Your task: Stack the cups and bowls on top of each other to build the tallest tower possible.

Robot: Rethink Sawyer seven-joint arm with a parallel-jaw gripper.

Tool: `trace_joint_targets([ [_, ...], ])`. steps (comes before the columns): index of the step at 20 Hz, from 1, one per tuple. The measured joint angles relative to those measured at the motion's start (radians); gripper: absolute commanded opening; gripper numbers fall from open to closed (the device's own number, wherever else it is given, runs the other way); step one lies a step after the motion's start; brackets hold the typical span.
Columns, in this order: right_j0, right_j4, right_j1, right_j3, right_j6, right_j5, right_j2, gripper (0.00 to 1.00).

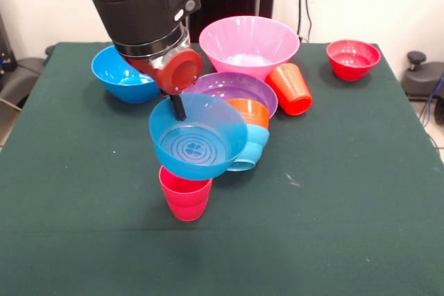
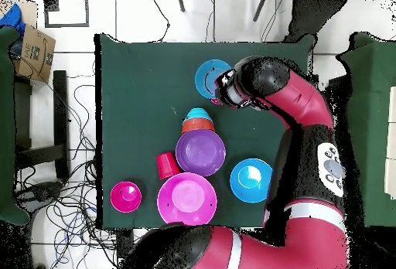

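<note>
My gripper (image 1: 179, 110) is shut on the rim of the small blue bowl (image 1: 198, 140), which hangs tilted toward the camera. One black finger shows inside the rim. Right beneath it stands the pinkish-red cup (image 1: 185, 195), upright with its mouth up. Whether bowl and cup touch I cannot tell. From overhead the held bowl (image 2: 210, 78) hides that cup, and the gripper (image 2: 223, 88) is at the bowl's edge. The tower behind is the orange bowl (image 1: 250, 111) nested in the light-blue bowl (image 1: 251, 149).
The purple bowl (image 1: 232, 88) touches the nested pair. Behind it stand the large pink bowl (image 1: 248, 43) and the deep blue bowl (image 1: 123, 74). The orange-red cup (image 1: 291, 88) lies on its side. The small red bowl (image 1: 352, 58) sits at the far right corner.
</note>
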Motion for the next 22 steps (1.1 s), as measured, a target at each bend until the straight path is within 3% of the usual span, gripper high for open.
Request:
trace_joint_targets([
  [12,-0.018,0.001,0.003,0.0,0.0,-0.004,0.0,0.0],
  [22,-0.022,0.001,0.021,0.01,0.0,-0.087,0.0,0.0],
])
